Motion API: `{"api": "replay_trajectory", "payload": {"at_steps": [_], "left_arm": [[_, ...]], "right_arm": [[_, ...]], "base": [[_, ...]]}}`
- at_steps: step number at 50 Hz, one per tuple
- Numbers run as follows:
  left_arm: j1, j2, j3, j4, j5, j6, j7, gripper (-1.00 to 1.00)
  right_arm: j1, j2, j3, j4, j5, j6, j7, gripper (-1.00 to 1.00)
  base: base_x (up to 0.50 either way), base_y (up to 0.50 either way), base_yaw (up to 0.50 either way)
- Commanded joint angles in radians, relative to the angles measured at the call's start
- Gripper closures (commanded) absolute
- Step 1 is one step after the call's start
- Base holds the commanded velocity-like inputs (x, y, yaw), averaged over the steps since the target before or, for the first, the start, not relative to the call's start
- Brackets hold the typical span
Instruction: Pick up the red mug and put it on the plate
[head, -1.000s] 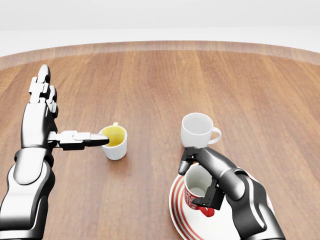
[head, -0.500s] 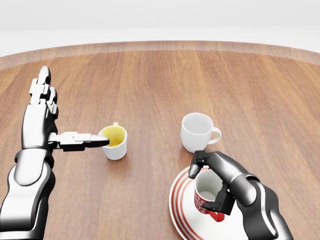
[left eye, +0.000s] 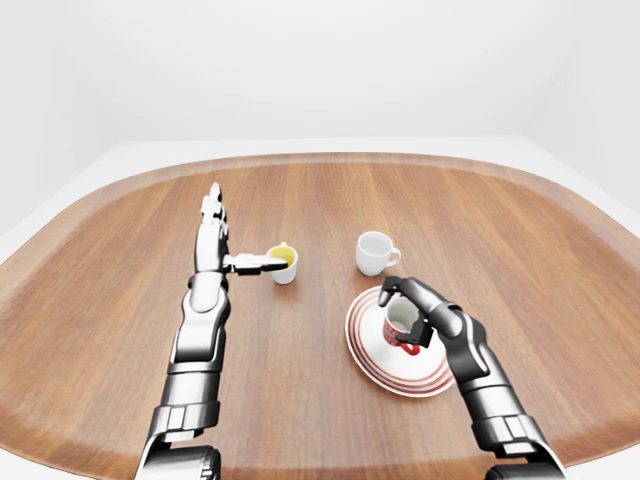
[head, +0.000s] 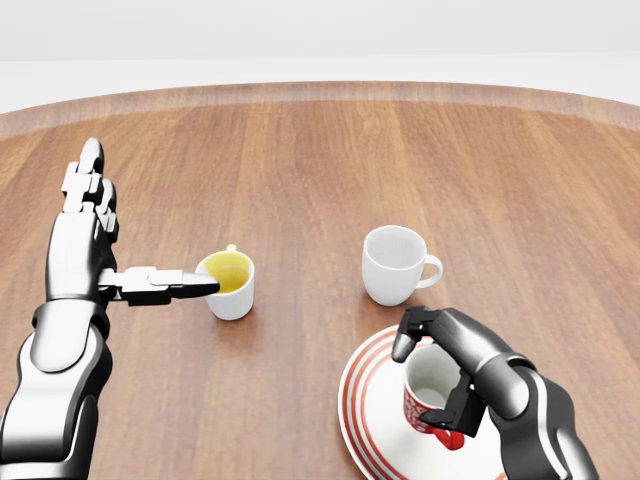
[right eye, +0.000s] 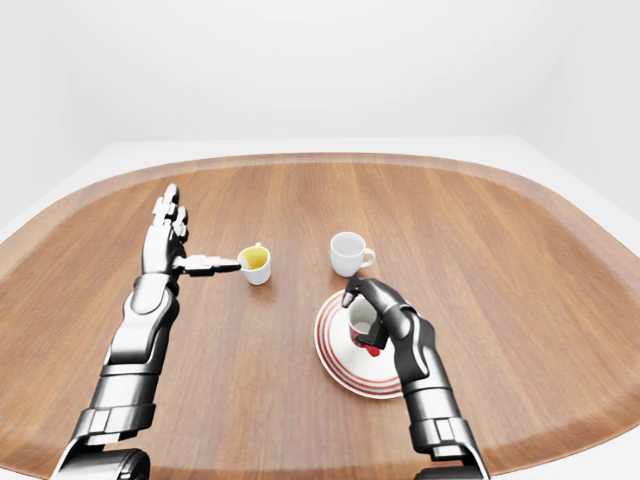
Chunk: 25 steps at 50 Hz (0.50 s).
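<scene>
a broad wooden desk (right eye: 480, 250) with rounded corners filled most of the view under pale walls. the right hand (right eye: 385, 312) was wrapped around the red mug (right eye: 361, 322), fingers curled over its rim, with the mug over the red-ringed plate (right eye: 340, 368) near the middle of the desk. just above the plate stood a white mug (right eye: 347, 254), its handle to the right. further left sat a small white cup with a yellow inside (right eye: 256, 264). the left hand (right eye: 175, 240) was flat and spread, one finger reaching right to that cup's rim.
</scene>
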Motion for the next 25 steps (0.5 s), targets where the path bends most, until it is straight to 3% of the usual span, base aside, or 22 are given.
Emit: {"api": "replay_trajectory", "payload": {"at_steps": [1, 15, 16, 19, 20, 21, 25], "left_arm": [[0.001, -0.001, -0.002, 0.0, 0.001, 0.0, 0.001, -1.0], [-0.001, 0.0, 0.0, -0.016, 0.003, 0.0, -0.001, -1.0], [-0.001, 0.0, 0.0, -0.016, 0.003, 0.0, -0.001, -1.0], [0.0, -0.001, -0.002, -0.017, 0.004, 0.0, -0.001, -1.0], [0.0, -0.001, -0.002, -0.018, 0.004, 0.0, -0.001, -1.0], [0.0, -0.001, -0.002, -0.018, 0.005, 0.0, -0.001, -1.0], [0.0, 0.0, -0.001, -0.02, 0.004, 0.0, -0.001, -1.0]], "right_arm": [[0.006, -0.008, -0.012, -0.019, -0.055, 0.0, 0.023, 1.0], [-0.008, -0.005, -0.011, 0.001, -0.056, 0.0, 0.012, 1.0], [-0.009, -0.006, -0.011, 0.002, -0.056, 0.0, 0.011, 0.76], [-0.008, -0.006, -0.01, 0.008, -0.057, 0.0, 0.007, -0.3], [-0.009, -0.005, -0.01, 0.009, -0.057, 0.0, 0.007, -0.55], [-0.008, -0.006, -0.009, 0.009, -0.058, 0.0, 0.006, -1.0], [-0.006, -0.005, -0.008, 0.013, -0.059, 0.0, 0.003, -1.0]], "base": [[0.0, 0.0, 0.0], [0.0, 0.0, 0.0], [0.0, 0.0, 0.0], [0.0, 0.0, 0.0], [0.0, 0.0, 0.0], [0.0, 0.0, 0.0], [0.0, 0.0, 0.0]]}}
